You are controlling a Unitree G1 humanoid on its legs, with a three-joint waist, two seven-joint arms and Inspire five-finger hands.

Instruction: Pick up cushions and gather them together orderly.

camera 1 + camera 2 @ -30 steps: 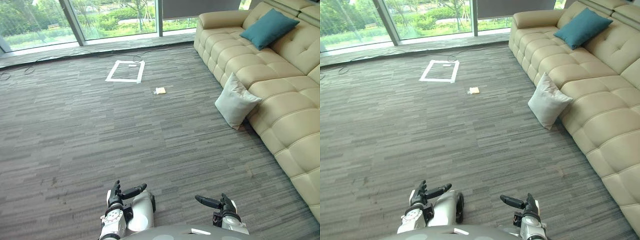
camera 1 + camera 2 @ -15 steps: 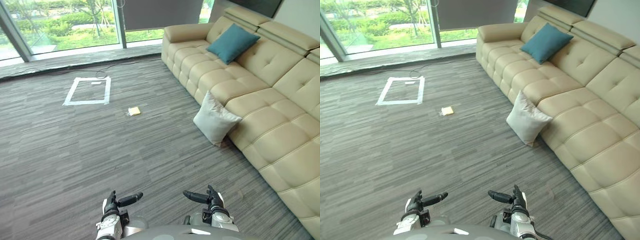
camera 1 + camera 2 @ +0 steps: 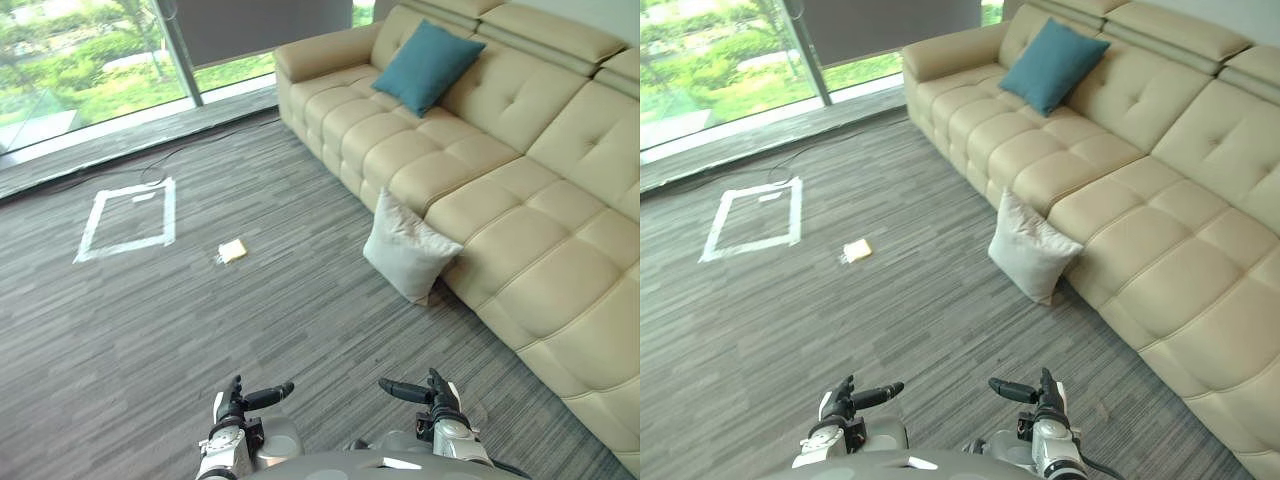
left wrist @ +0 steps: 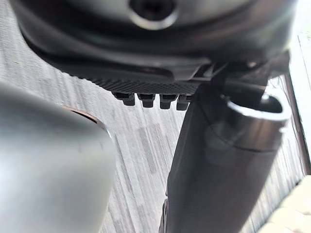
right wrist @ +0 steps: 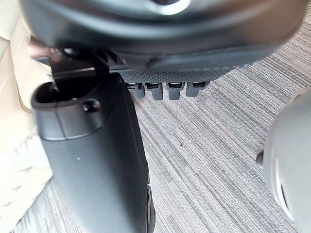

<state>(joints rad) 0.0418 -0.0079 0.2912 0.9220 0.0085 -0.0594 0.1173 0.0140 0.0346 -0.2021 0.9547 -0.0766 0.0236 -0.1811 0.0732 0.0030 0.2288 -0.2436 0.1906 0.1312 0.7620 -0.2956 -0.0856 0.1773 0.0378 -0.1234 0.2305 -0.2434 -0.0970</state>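
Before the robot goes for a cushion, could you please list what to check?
1. Hands free: ok; left hand and right hand are open, holding nothing.
2. White cushion within reach: not ok; it leans against the sofa, well ahead.
3. Teal cushion located: ok; on the sofa's seat, against the backrest.
4. Path to white cushion: ok; small yellow object lies off to the left.
5. Cushions gathered: not ok; apart.

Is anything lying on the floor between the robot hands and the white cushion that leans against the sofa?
Nothing visible does. Bare carpet lies between the right robot hand and the white cushion, and likewise for the left robot hand. The small yellow object sits farther left, outside both paths.
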